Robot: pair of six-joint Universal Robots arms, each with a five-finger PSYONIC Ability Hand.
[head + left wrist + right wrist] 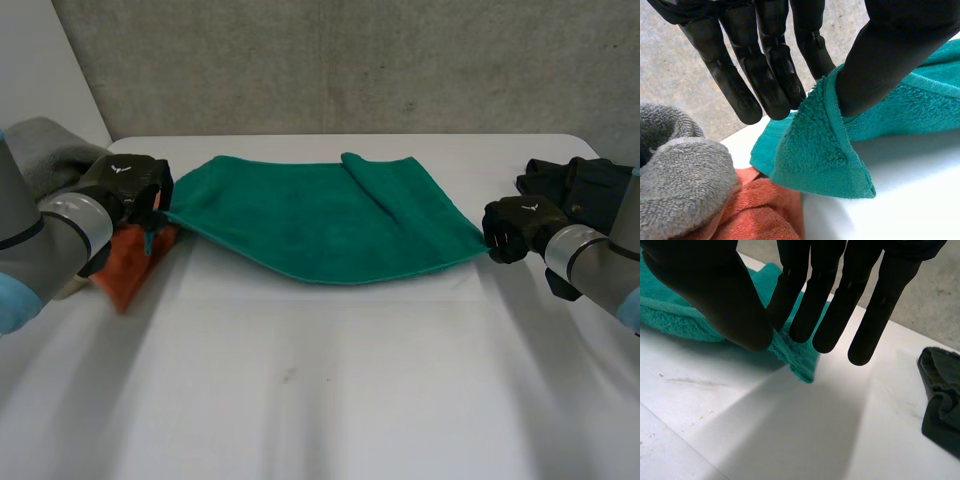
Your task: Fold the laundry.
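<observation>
At the left side of the table, the left hand (135,185) pinches one corner of the green towel (320,220). In the left wrist view the thumb presses the cloth against the straight fingers (770,70), and the corner folds over and hangs below them. Just under this corner lies an orange towel (130,265), and beside it a grey towel (50,150) sits at the table's edge.

At the right side, the right hand (515,228) holds the opposite corner of the green towel. In the right wrist view this corner is squeezed between the thumb and the nearest finger, while the other fingers (875,305) stay straight and touch nothing.

The green towel stretches across the far half of the white table (320,390) between the two hands. Its near edge sags in a curve toward the camera. At its far edge, toward the right, one part is folded over onto the cloth.

A dark cloth (590,185) lies bunched on the table behind the right hand, apart from the green towel. A grey concrete wall (350,60) stands behind the table.
</observation>
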